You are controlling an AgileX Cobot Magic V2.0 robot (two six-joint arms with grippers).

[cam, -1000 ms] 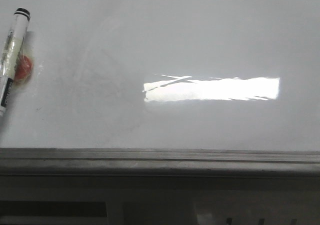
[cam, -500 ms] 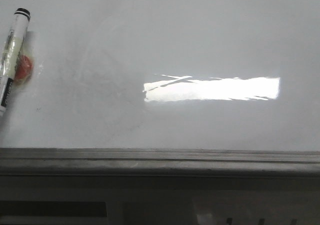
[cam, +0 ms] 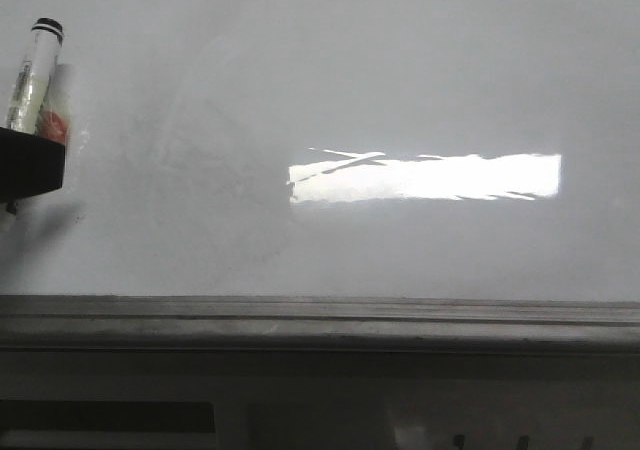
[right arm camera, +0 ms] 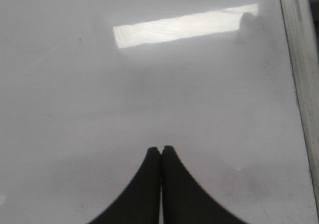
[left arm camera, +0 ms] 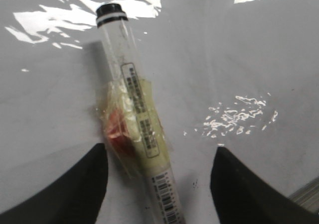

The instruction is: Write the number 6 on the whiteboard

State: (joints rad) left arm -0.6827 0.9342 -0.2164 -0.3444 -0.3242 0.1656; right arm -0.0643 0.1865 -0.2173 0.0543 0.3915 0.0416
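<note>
You will find the marker (left arm camera: 137, 129) lying on the whiteboard (cam: 400, 80) at its far left, black cap pointing away from the robot. Left gripper (left arm camera: 159, 176) spread wide, straddling its barrel. Only the right wrist view shows the right gripper (right arm camera: 160, 152), fingers pressed together.

Large glossy white-grey whiteboard (cam: 400, 80): smooth, glare-streaked. Grey metal frame strip (cam: 320, 322): dull, brushed. White plastic black-capped marker pen (left arm camera: 135, 119): wrapped in shiny, crinkled clear tape (left arm camera: 117, 117).
</note>
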